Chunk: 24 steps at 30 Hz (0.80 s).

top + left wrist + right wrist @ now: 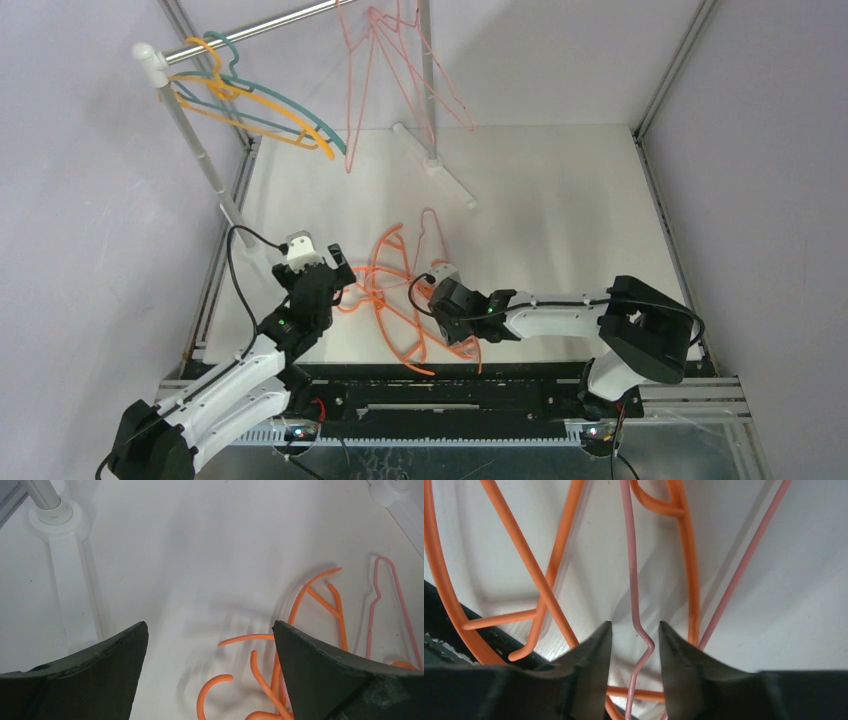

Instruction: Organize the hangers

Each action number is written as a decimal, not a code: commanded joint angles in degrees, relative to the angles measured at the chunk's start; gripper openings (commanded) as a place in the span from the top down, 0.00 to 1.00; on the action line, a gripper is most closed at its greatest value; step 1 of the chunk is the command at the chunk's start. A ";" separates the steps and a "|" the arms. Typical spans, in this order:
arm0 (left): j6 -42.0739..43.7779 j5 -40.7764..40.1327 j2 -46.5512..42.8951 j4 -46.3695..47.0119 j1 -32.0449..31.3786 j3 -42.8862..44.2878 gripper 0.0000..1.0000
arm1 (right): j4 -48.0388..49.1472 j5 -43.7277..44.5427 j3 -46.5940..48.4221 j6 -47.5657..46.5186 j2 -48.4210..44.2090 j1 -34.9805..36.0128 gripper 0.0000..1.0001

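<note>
Several orange hangers lie tangled on the white table near the front, with a pale pink hanger across them. My right gripper is low over this pile. In the right wrist view its fingers straddle the pink hanger's thin wire, narrowed around it with a small gap on each side; orange hangers lie underneath. My left gripper hovers just left of the pile, wide open with nothing between its fingers; orange hooks and the pink hanger lie ahead of it. Teal and yellow-orange hangers and pink hangers hang on the rail.
The silver rail spans the back on white posts; one post's foot crosses the table's middle, the other's base stands at the left. The black front edge runs right below the pile. Grey walls enclose the table.
</note>
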 commanded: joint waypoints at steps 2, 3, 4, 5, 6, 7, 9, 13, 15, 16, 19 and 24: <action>-0.18 -0.50 -0.69 1.81 0.16 1.46 0.01 | 4.22 -3.42 0.18 1.26 1.65 -1.24 0.67; -0.18 -0.51 -0.69 1.80 0.20 1.47 0.01 | 4.40 -4.31 0.14 1.31 1.85 -1.60 0.75; -0.18 -0.60 -0.72 1.76 0.21 1.44 0.00 | 4.50 -4.91 0.17 1.39 1.87 -1.95 0.81; -0.18 -0.64 -0.69 1.72 0.19 1.47 0.01 | 4.54 -5.30 0.20 1.44 1.69 -2.04 0.85; -0.18 -0.70 -0.73 1.72 0.20 1.50 0.01 | 4.41 -5.53 0.14 1.37 1.35 -2.26 0.88; -0.18 -0.68 -0.75 1.72 0.21 1.44 0.01 | 4.29 -5.70 0.15 1.35 0.76 -2.34 0.91; -0.18 -0.71 -0.80 1.72 0.21 1.49 0.01 | 3.96 -6.17 0.13 1.05 -0.97 -2.68 0.95; -0.38 -1.00 -1.08 1.55 0.21 1.40 0.01 | 2.23 -7.72 0.78 0.16 -5.31 -4.02 1.00; -0.41 -1.32 -1.48 1.53 0.21 1.25 0.00 | 2.00 -10.51 0.94 -0.18 -8.40 -5.50 1.00; -0.44 -1.34 -1.71 1.54 0.21 1.18 0.01 | 2.31 -13.02 0.93 -0.52 -10.23 -6.30 1.00; -0.36 -1.51 -2.13 1.41 0.21 1.07 0.00 | 3.64 -20.88 0.94 -0.79 -15.83 -9.39 1.00; -0.40 -1.48 -2.39 1.28 0.21 1.16 0.00 | 4.75 -30.65 0.99 1.09 -23.96 -14.68 1.00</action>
